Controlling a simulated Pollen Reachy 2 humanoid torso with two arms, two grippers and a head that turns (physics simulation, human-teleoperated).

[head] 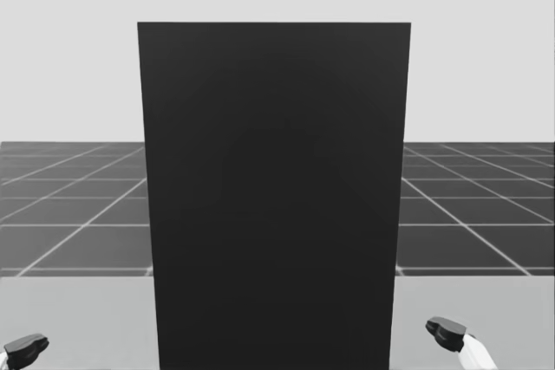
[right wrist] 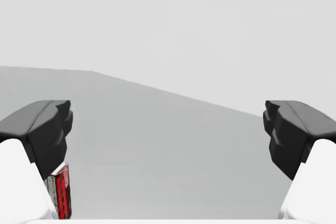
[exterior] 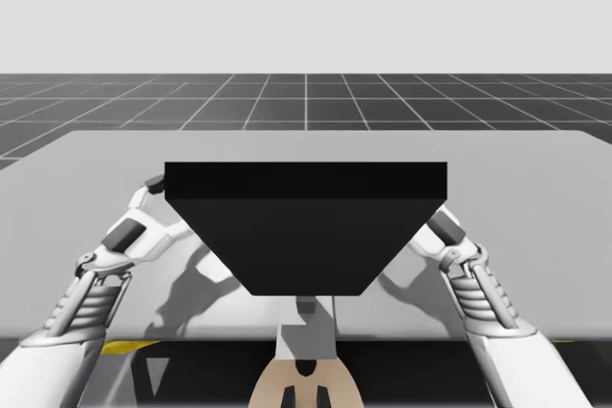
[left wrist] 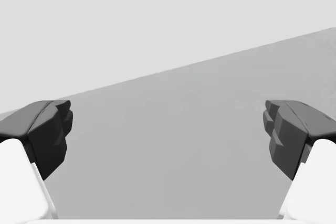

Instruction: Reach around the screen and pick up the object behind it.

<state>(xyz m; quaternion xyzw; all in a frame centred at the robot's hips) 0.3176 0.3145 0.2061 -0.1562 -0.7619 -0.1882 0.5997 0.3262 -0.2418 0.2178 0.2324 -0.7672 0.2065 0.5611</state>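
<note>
Grey tabletop [exterior: 535, 236] lay pale under a blank sky, with a dark gridded floor [exterior: 306, 102] beyond it. From the high view one black screen [exterior: 306, 226] stood upright at the middle of the table, and two arms came in from the near edge: the left arm [exterior: 105, 265] ran up toward the screen's left end, the right arm [exterior: 469, 269] toward its right end, where the screen hid its tip. From the head view the same screen rose straight ahead, broad and tall, and two dark gripper tips sat low on either side of it, the left gripper [head: 26, 346] well off its left edge and the right gripper [head: 446, 331] just off its right edge, neither touching it. From the left wrist view that gripper's two fingers [left wrist: 50, 129] stood wide apart with bare table between them, holding nothing. From the right wrist view its two fingers [right wrist: 294, 129] were spread just as wide and held nothing; one red object [right wrist: 63, 196] stood on the table partly hidden behind one finger, and whether it touched that finger could not be told.
</note>
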